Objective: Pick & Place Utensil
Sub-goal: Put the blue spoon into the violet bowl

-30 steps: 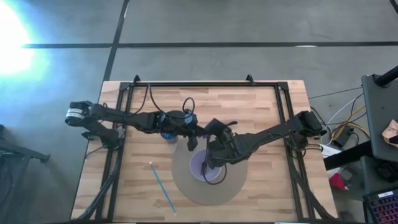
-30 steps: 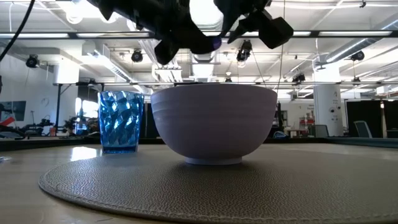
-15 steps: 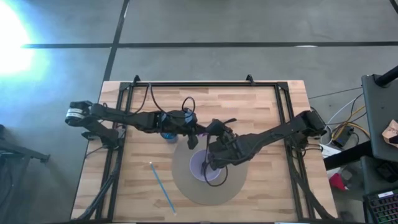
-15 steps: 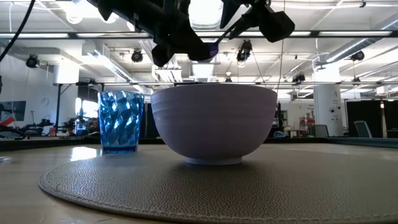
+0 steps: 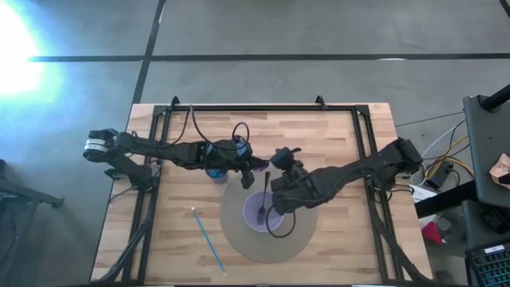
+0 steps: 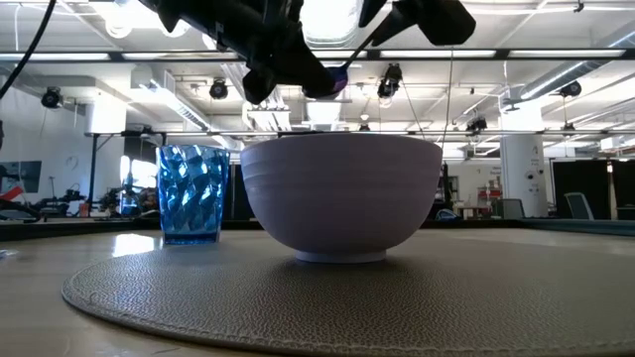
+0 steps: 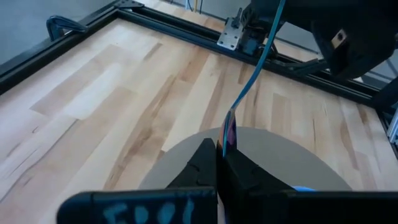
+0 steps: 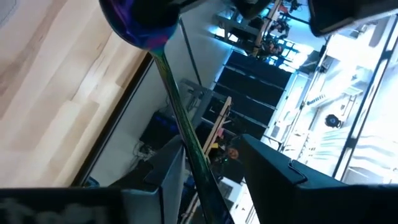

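Note:
An iridescent purple spoon (image 8: 177, 118) is held in the air above the lavender bowl (image 6: 342, 198), which stands on the round grey mat (image 5: 239, 239). My left gripper (image 7: 219, 146) is shut on the spoon's bowl end and also shows in the high view (image 5: 256, 170). The handle slants up from there and runs between the fingers of my right gripper (image 8: 211, 144), which are apart. I cannot tell whether the handle touches one of them. My right gripper is high in the low view (image 6: 392, 14). My left gripper pinches the spoon's bowl end (image 7: 231, 132) between its two shut fingers, coming level from the table's left. The spoon is clear of the bowl and the table. Its handle (image 7: 249, 81) slants up and away toward the right arm.
A blue faceted cup (image 6: 193, 193) stands on the wood just left of the bowl, under the left arm. A thin blue stick (image 5: 207, 237) lies on the table near the front left. Black frame rails (image 5: 263, 108) run along the far edge and both sides.
My right gripper has risen and drawn a little toward the table's right edge, away from the left gripper. The spoon's bowl end has stayed in place in the still left gripper.

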You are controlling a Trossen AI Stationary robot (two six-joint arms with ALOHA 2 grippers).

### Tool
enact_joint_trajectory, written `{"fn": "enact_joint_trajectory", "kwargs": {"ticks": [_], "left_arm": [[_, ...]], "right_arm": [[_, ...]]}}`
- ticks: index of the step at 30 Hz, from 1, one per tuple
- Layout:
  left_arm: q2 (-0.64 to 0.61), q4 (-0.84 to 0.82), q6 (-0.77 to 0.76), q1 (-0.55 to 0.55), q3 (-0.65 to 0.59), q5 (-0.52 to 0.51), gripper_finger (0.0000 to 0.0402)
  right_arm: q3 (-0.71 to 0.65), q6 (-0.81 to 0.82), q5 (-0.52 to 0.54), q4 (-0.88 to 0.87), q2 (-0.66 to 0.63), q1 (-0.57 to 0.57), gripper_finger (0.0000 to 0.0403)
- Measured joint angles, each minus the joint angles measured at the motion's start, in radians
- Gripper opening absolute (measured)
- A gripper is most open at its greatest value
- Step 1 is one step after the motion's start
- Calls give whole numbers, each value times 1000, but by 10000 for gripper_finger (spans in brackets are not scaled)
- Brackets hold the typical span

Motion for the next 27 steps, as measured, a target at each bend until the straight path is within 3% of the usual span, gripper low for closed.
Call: {"fn": "enact_joint_trajectory", "kwargs": {"ticks": [13,27], "left_arm": [[-17,-17,9,3,0,1,0],[-135,-152,15,3,-2,-10,0]], "right_arm": [[0,7,2,-5,-73,0,152],[4,55,43,-2,-194,2,157]]}}
